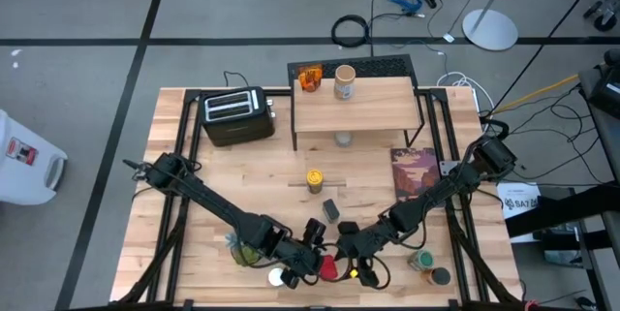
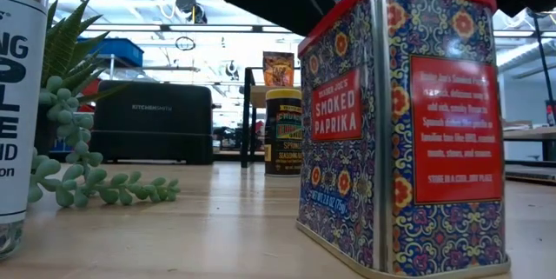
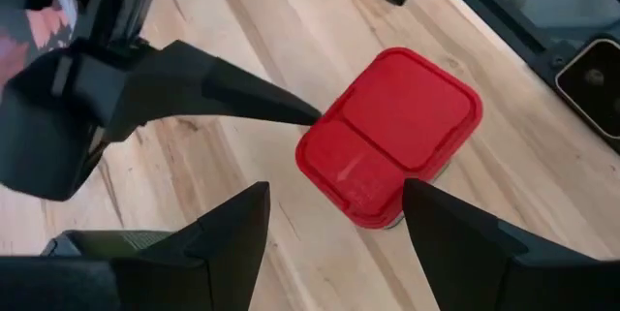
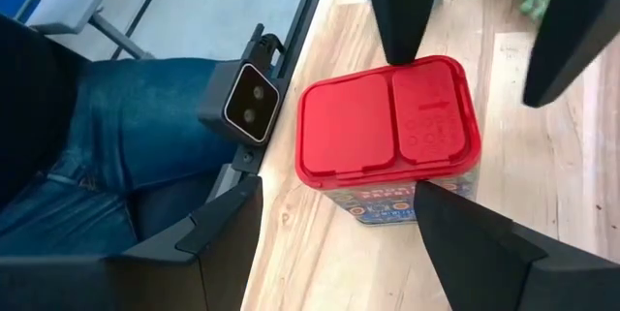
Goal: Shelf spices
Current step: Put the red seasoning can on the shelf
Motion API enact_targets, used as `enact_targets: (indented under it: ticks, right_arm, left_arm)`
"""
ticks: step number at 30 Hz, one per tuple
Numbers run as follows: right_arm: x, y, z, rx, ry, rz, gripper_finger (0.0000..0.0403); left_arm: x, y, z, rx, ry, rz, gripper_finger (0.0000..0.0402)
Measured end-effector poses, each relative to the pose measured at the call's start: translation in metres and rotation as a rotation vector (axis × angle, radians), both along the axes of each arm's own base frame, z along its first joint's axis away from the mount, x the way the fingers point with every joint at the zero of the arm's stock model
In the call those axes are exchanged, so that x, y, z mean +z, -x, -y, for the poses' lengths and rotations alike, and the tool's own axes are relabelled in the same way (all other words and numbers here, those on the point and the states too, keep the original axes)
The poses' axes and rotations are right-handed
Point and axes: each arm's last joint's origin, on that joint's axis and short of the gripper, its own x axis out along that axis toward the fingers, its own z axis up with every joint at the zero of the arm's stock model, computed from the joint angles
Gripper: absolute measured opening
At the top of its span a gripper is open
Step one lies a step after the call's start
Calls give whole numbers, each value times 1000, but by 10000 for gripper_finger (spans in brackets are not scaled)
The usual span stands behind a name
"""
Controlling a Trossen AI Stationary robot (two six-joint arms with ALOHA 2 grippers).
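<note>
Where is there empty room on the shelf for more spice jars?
The shelf top is bare across its middle and right; only an amber jar and a tan-lidded jar stand at its back left. The table's near edge is crowded: both grippers flank the red tin.

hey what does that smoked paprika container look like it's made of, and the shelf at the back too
The smoked paprika tin looks like printed sheet metal, glossy, with a rolled bottom seam; its red lid seems moulded plastic, given the hinged flap outline. The shelf has a pale, matte wooden plank top with visible grain on thin black legs, probably metal wire.
</note>
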Motion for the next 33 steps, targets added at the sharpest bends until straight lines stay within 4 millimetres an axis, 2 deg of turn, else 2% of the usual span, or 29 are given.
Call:
enact_targets:
  ticks: [13, 22, 33]
  right_arm:
    - [6, -10, 9, 6, 4, 91, 258]
    - [-1, -3, 11, -11, 29, -21, 258]
    - [11, 7, 10, -40, -9, -70, 258]
  left_arm:
    - [-1, 1, 1, -42, 13, -24, 247]
    - [-1, 1, 0, -64, 0, -31, 247]
    - [1, -8, -11, -111, 59, -19, 247]
